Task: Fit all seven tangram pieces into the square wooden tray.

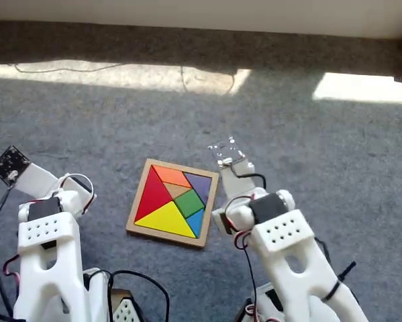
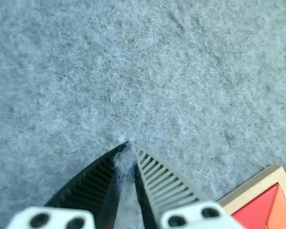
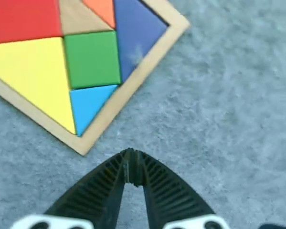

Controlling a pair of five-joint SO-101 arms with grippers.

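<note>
Your left jaws [image 2: 131, 148] are closed, tip to tip, and they hold nothing. They point down at the grey fuzzy surface [image 1: 288, 134], and one corner of the wooden tray [image 1: 164, 237] sits just off to their side. Your right jaws [image 3: 132, 152] are closed too, with nothing in them. They hang near the tray's edge, close to the corner with the light blue triangle [image 3: 90, 102], but they do not touch it.

From the high view you see the tray lying flat between your two arms, turned a little. The left arm [image 1: 46, 228] is on one side of it and the right arm [image 1: 281, 231] is just beside the other side.

All seven pieces lie inside the tray and fill it. The big red triangle [image 1: 150, 194] and the big yellow triangle [image 1: 164, 220] take up the half nearer the left arm and touch each other. The green square [image 1: 188, 203] sits next to the yellow one, with the light blue triangle right under it. The orange piece [image 1: 172, 176] is at the far side, and the dark blue slanted piece [image 1: 199, 184] runs along the rim nearer the right arm. A small wood-coloured triangle [image 1: 177, 190] sits in the middle, between the orange piece and the green square.
</note>
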